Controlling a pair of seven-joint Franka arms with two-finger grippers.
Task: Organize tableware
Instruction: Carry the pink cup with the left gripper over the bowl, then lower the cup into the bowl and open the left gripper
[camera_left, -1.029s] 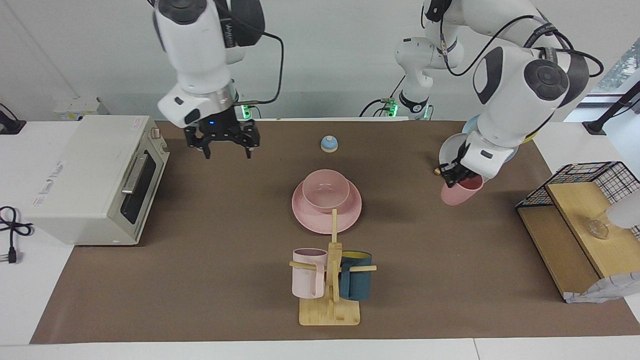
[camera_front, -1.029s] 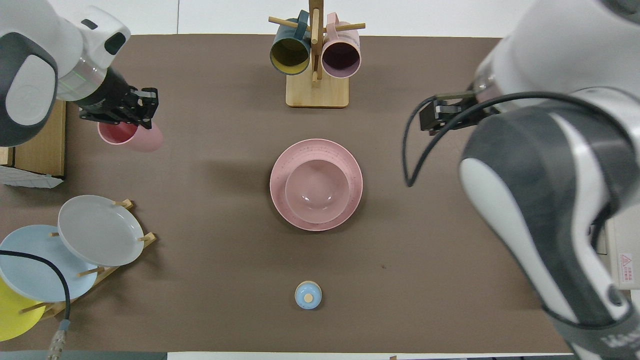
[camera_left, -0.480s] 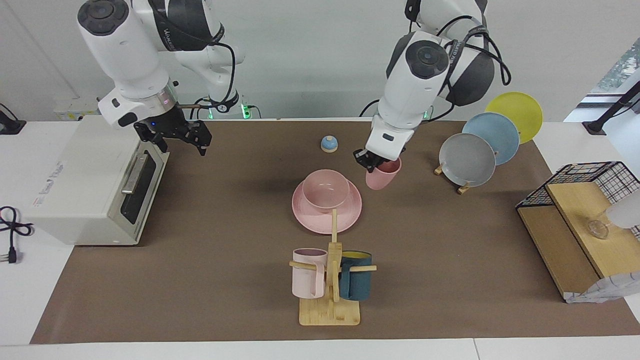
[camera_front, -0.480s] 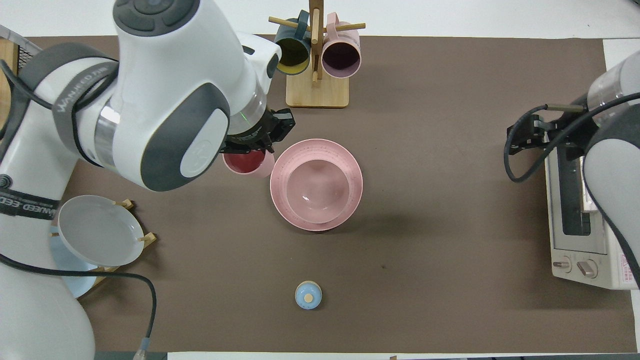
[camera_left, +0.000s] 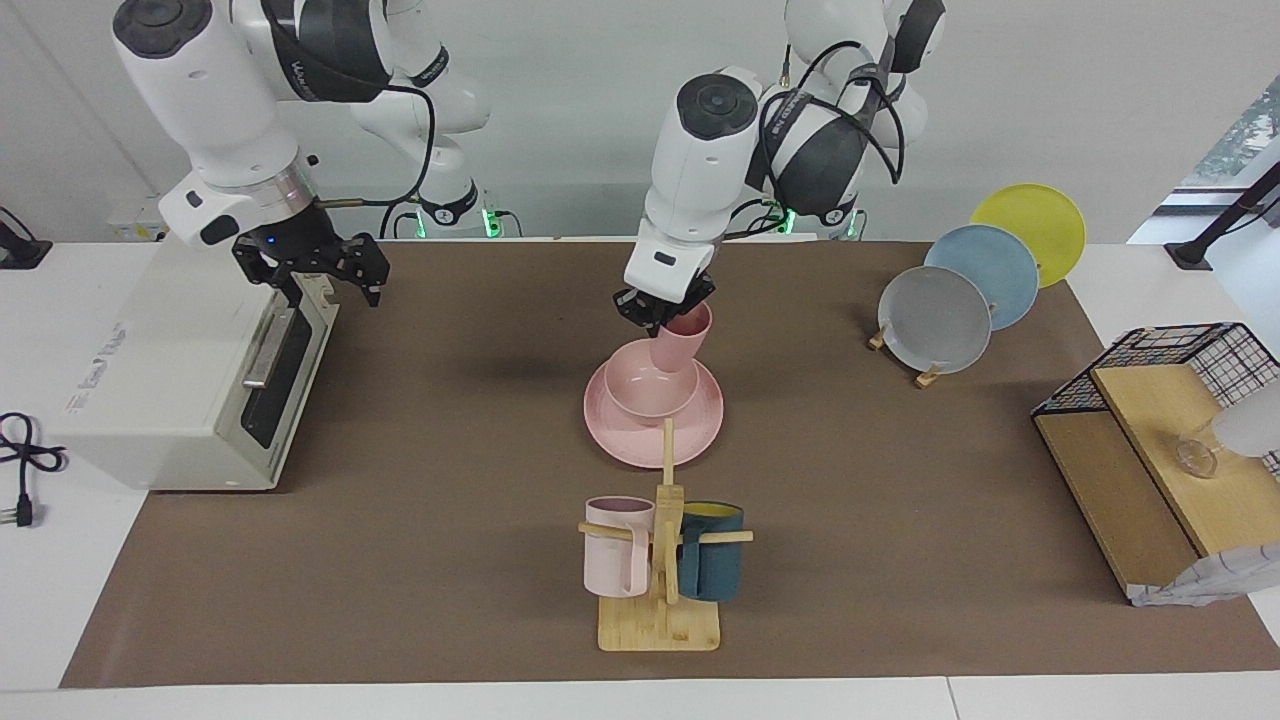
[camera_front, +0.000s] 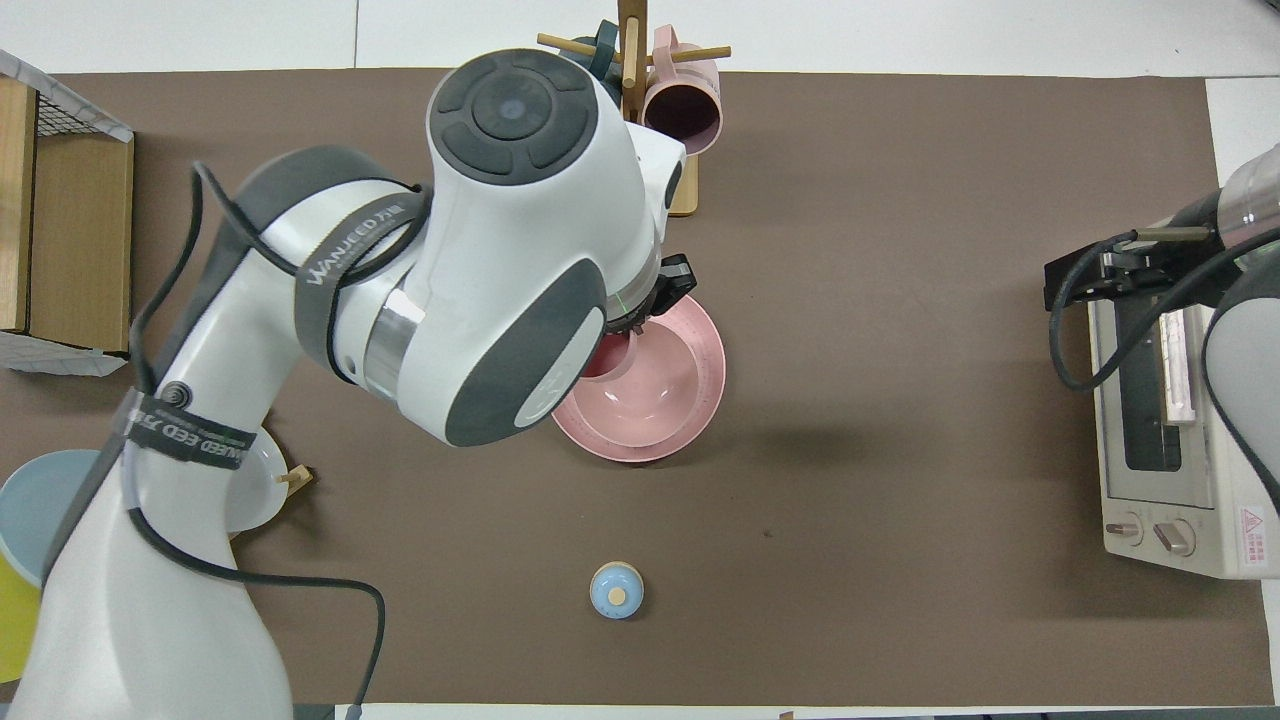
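The pink cup (camera_left: 682, 338) hangs tilted in my left gripper (camera_left: 662, 312), which is shut on its rim. The cup's base dips into the mouth of the pink bowl (camera_left: 640, 392); I cannot tell if they touch. The bowl sits on the pink plate (camera_left: 620, 435) at the middle of the table. In the overhead view the left arm covers most of the cup (camera_front: 604, 362), part of the bowl (camera_front: 668, 385) and part of the plate (camera_front: 705, 410). My right gripper (camera_left: 320, 278) is open and empty over the toaster oven's door edge.
The toaster oven (camera_left: 170, 350) stands at the right arm's end. A wooden mug rack (camera_left: 660, 620) with a pale pink and a dark blue mug stands farther from the robots than the plate. A rack of grey, blue and yellow plates (camera_left: 935, 320) and a wire shelf (camera_left: 1150, 440) are at the left arm's end. A small blue bell (camera_front: 616, 590) is nearer the robots.
My left gripper has carried the cup from the left arm's end of the table, past the plate's edge, to over the bowl. My right gripper has drawn back to the oven.
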